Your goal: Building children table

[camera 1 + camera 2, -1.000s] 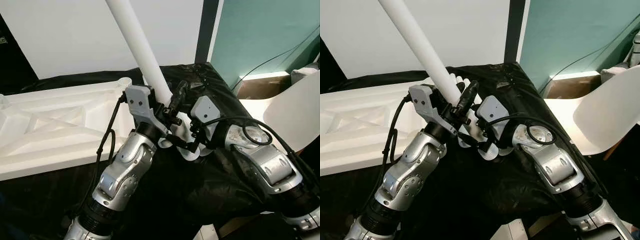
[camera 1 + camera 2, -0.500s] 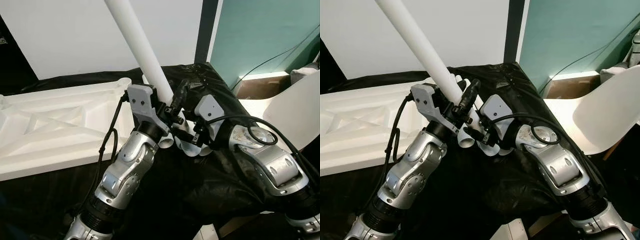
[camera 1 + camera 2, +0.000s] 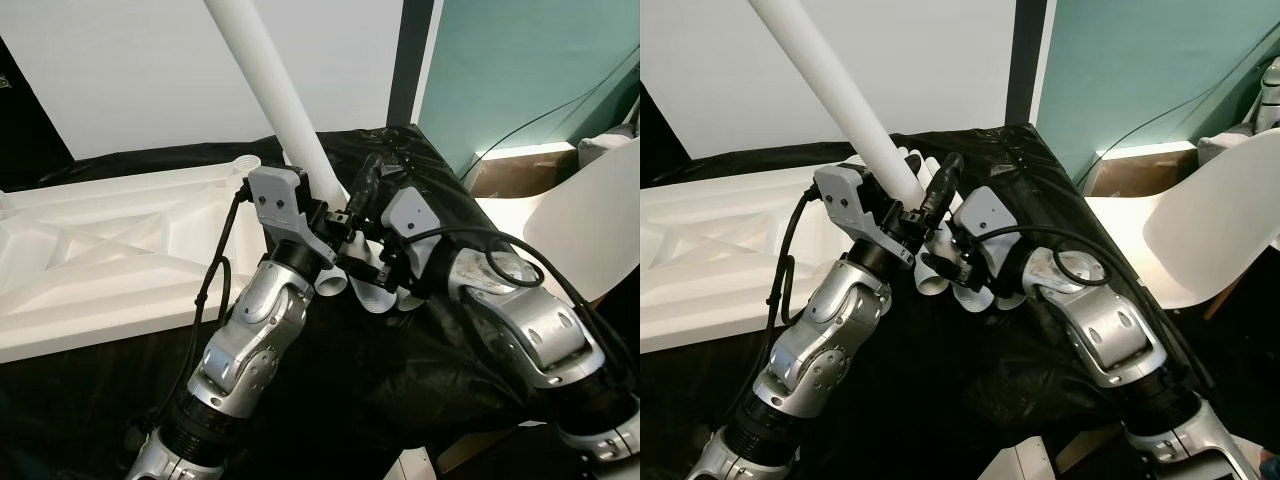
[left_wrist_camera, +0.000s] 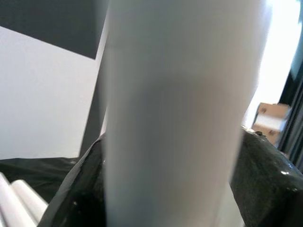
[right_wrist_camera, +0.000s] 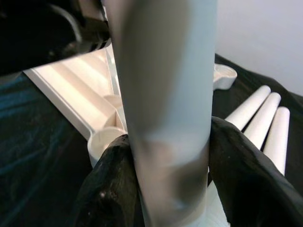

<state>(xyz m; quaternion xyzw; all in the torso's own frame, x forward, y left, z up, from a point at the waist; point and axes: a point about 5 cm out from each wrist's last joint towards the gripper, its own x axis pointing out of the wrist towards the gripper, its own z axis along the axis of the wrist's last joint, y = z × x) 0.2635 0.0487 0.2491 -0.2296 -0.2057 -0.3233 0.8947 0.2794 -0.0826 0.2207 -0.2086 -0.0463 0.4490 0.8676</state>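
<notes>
1 table leg (image 3: 275, 95) held, 3 legs (image 5: 262, 125) lying.

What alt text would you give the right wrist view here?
A round white plastic table leg stands close before the camera, clamped between the right gripper's two black fingers. Behind it, on black sheeting, lie the white ribbed tabletop, underside up, and three more white legs side by side.

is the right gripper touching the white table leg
Touching. The right wrist view shows the right gripper with both black fingers pressed against the white table leg.
</notes>
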